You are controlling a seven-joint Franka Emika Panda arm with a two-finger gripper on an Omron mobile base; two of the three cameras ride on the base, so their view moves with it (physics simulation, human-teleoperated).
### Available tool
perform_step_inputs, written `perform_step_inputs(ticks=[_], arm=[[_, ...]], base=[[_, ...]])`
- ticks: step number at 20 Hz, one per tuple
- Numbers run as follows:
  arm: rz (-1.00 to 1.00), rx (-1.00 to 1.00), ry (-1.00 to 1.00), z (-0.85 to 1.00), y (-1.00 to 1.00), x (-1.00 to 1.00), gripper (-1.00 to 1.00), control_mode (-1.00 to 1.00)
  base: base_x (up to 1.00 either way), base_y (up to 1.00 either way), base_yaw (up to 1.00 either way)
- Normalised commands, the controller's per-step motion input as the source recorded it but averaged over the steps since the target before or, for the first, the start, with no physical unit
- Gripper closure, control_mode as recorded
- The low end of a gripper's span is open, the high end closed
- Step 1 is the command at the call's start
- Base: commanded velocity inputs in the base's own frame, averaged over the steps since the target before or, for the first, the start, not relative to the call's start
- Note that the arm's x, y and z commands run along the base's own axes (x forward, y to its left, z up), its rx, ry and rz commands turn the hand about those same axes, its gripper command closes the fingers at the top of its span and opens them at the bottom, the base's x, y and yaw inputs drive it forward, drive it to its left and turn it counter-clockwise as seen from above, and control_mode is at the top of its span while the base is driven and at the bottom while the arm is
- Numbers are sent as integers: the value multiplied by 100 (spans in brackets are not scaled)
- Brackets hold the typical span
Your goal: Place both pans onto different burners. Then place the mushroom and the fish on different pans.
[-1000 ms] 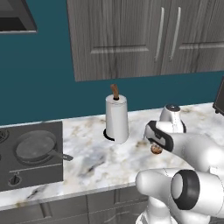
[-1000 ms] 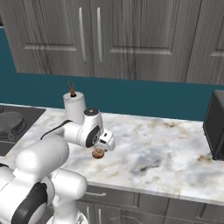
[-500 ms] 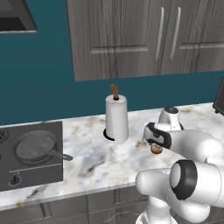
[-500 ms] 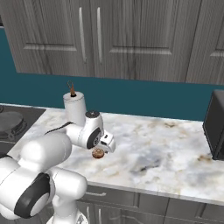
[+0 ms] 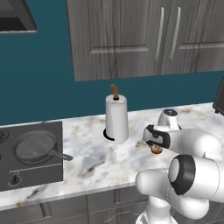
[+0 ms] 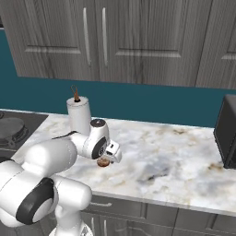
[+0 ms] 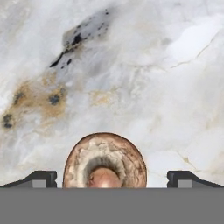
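A small brown mushroom lies on the marble counter, cap down, with its pale underside and stem facing up. My gripper hangs straight over it, open, with one fingertip on each side and not touching it. The base views show the hand just above the mushroom, right of the paper towel roll. One dark pan sits on a burner of the cooktop at the left, handle pointing right. That pan also appears at the left edge of the right base view. The fish is out of view.
A white paper towel roll on a dark base stands on the counter behind and left of the hand. A black appliance stands at the far right. Grey wall cabinets hang above. A cooktop knob sits near the front edge.
The hand has sunk very slightly over the mushroom and the arm's elbow has shifted a little. The jaws stay open. The mushroom and the pan have not moved.
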Motion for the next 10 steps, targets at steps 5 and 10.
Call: perform_step_inputs(ticks=[5,10], arm=[[0,0,0,-12,2,0,-100,-100],[0,0,0,-10,5,0,-100,-100]], base=[[0,0,0],[0,0,0]])
